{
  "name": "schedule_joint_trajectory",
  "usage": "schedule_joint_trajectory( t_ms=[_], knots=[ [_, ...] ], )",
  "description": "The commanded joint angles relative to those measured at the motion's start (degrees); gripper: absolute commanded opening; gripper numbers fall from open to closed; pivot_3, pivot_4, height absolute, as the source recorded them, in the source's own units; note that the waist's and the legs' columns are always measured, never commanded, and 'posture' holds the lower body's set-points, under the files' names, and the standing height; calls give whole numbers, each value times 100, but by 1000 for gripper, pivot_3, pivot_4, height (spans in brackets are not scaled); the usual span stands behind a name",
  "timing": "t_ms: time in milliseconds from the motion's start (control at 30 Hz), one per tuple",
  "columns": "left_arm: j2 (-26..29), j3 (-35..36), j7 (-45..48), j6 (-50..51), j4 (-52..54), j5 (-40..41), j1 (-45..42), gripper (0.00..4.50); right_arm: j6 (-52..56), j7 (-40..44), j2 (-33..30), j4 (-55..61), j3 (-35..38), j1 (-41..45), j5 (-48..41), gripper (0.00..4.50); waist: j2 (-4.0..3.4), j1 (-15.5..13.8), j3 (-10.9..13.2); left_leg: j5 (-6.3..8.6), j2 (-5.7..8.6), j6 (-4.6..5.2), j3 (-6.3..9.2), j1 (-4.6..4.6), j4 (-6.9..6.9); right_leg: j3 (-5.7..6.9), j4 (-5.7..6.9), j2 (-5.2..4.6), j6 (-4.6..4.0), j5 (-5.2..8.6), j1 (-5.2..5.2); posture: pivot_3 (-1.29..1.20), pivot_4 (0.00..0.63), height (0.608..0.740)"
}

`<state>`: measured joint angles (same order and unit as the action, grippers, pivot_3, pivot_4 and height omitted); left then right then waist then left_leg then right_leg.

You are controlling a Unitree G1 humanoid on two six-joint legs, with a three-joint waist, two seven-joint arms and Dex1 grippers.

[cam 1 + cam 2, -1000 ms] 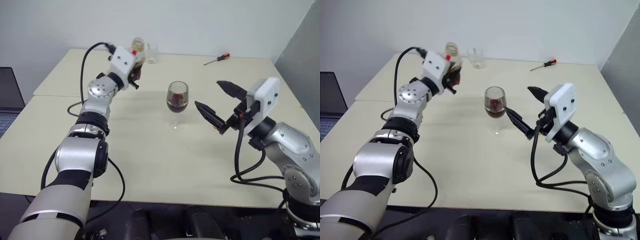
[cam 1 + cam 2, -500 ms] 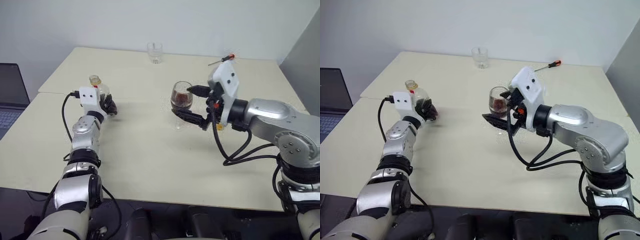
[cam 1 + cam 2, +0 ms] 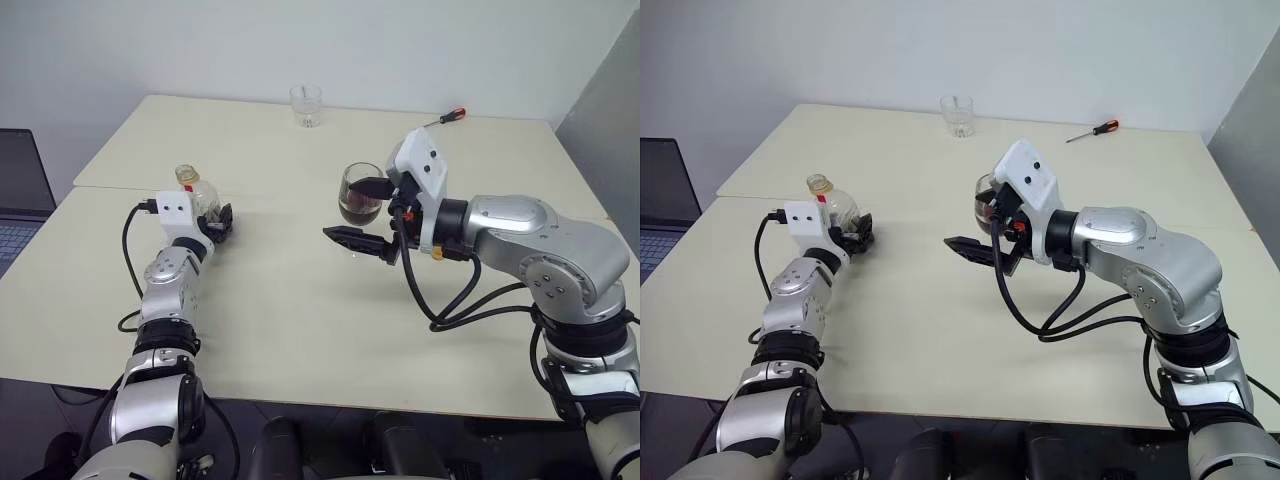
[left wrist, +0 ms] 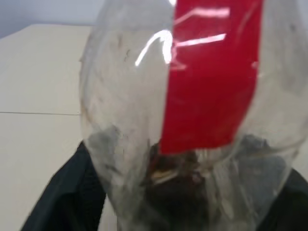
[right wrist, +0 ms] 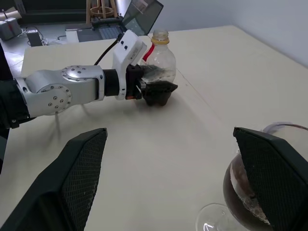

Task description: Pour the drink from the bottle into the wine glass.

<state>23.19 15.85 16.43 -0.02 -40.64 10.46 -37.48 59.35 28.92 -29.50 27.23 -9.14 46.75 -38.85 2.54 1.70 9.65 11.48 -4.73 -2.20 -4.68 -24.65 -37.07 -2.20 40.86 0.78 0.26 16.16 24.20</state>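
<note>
The bottle (image 3: 196,190) stands upright on the table (image 3: 290,320) at the left, almost empty, with a red label (image 4: 211,77) and a dark residue at its bottom. My left gripper (image 3: 218,224) is open, one black finger (image 4: 62,197) on each side of the bottle's base. In the middle stands the wine glass (image 3: 359,196), its bowl holding the dark drink (image 5: 240,211). My right gripper (image 3: 362,213) is open wide and reaches in level from the right. The bowl stands just behind one finger (image 5: 274,168).
A short clear tumbler (image 3: 306,104) stands at the table's far edge, and a red-handled screwdriver (image 3: 447,117) lies at the back right. A laptop (image 3: 15,190) sits off the table's left side. A seam (image 3: 270,197) crosses the tabletop.
My left arm has brought the bottle down from the back to the table at the left, and its fingers have spread. My right gripper has swung left up to the wine glass.
</note>
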Motion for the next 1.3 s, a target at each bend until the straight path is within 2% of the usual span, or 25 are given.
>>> schedule_joint_trajectory(
  t_ms=[33,233,400,700,867,933,1000,1100,1300],
  knots=[
    [132,86,41,206,484,127,91,4471,-194,141,12,123,61,84,73,4500,0,2,0,0,0,0,0,0,0,0,0,0,0,0,0,0,150,740],
    [446,52,563,886,1333,348,505,4471,-336,394,-129,40,212,38,126,4500,0,15,0,0,-2,0,0,0,2,0,-1,1,0,0,1,0,150,740],
    [626,183,1098,1527,2334,848,1219,4471,-544,619,-271,-147,233,37,284,4500,0,14,0,0,-2,0,-1,1,3,-1,-2,-1,0,0,1,0,150,740],
    [1001,384,1245,2138,3296,1083,1841,4471,-915,867,-425,-453,256,18,593,4500,0,14,0,0,-5,1,1,3,5,-1,-4,0,-1,2,1,0,150,740],
    [1831,685,2492,2580,4088,1834,2301,4471,-882,1170,-683,-402,568,-51,419,4500,0,23,1,1,-8,0,-3,3,13,-5,-11,-1,-5,4,6,0,150,740],
    [2491,848,3084,3102,4231,2312,2012,4471,-924,1433,-952,-513,750,-110,407,4500,3,17,4,1,-10,0,1,3,14,3,-7,0,-13,10,8,0,150,740],
    [2927,883,3471,3471,4312,2653,1753,4471,-994,1672,-1189,-615,876,-185,407,4500,9,-7,7,1,-15,0,6,2,13,12,-8,2,-13,20,8,0,150,740],
    [3595,566,4086,3672,4478,2768,1240,4471,-1311,2476,-1935,-764,1060,-517,429,4500,6,-34,9,1,-5,1,5,3,16,12,-18,-2,-15,28,2,0,150,740],
    [4028,252,4625,3727,4589,2801,582,4471,-1911,3210,-2671,-1459,1303,-722,604,4500,-5,27,15,6,0,9,-10,6,22,-1,-48,-6,-7,23,1,0,150,740]
  ],
)
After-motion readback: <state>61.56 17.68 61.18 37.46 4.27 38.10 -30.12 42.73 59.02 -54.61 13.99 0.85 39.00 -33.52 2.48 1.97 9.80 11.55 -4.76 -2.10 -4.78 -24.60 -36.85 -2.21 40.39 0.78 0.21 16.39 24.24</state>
